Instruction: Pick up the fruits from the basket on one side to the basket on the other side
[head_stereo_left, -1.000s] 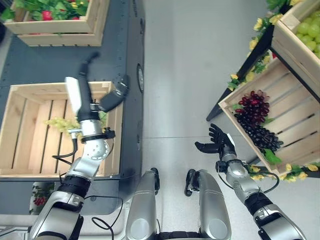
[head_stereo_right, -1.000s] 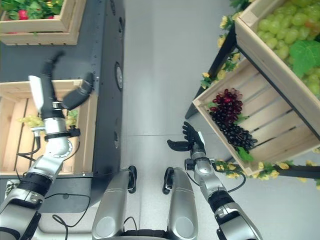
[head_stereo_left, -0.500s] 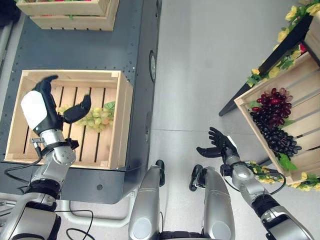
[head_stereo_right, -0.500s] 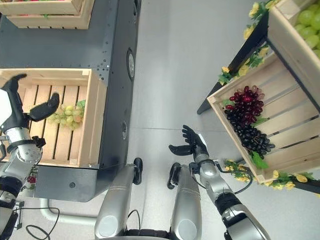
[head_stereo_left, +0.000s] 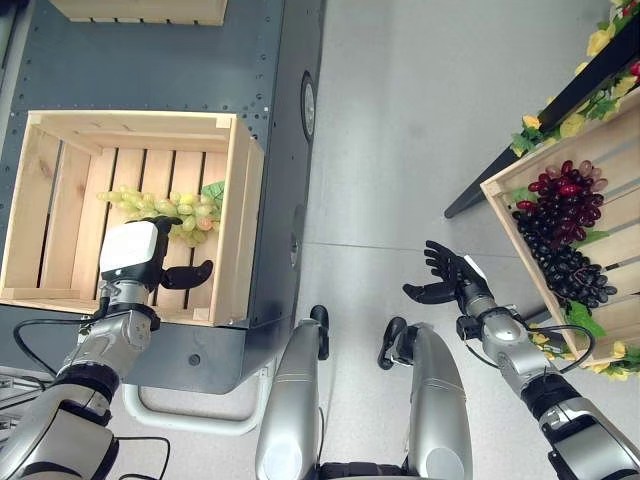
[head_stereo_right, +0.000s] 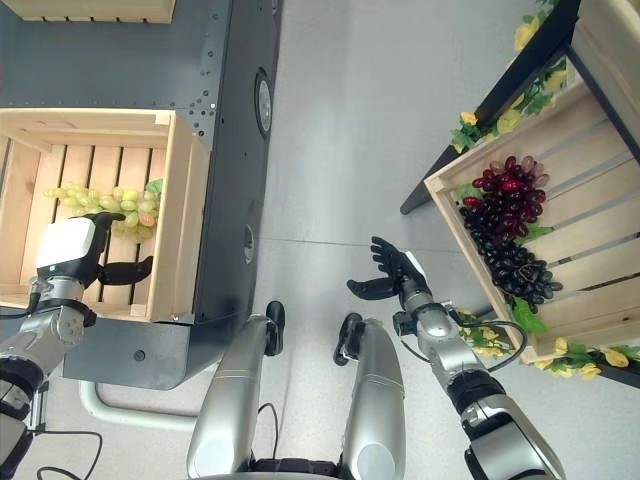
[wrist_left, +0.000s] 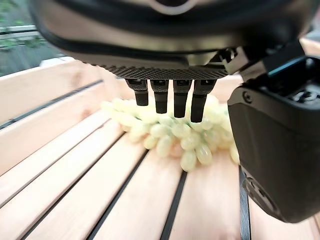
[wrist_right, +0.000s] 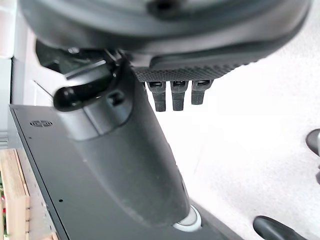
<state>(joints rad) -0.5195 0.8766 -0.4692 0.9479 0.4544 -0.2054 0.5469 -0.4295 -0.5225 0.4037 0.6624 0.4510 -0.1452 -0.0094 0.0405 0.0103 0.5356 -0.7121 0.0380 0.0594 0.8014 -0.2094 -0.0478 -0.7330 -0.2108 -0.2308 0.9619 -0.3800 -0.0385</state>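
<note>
A dark riveted metal platform (head_stereo_left: 170, 60) carries a pale slatted wooden crate (head_stereo_left: 240, 200) on the robot's left. On the right, a tilted wooden crate (head_stereo_left: 500, 190) holds a bunch of dark red and black grapes (head_stereo_left: 560, 230). A bunch of green grapes (head_stereo_left: 165, 208) lies on the left crate's slats. The left hand (head_stereo_left: 135, 258) hovers just over it, fingers straight and apart, holding nothing. The right hand (head_stereo_left: 450, 280) hangs above the grey floor (head_stereo_left: 400, 120), fingers spread, empty.
</note>
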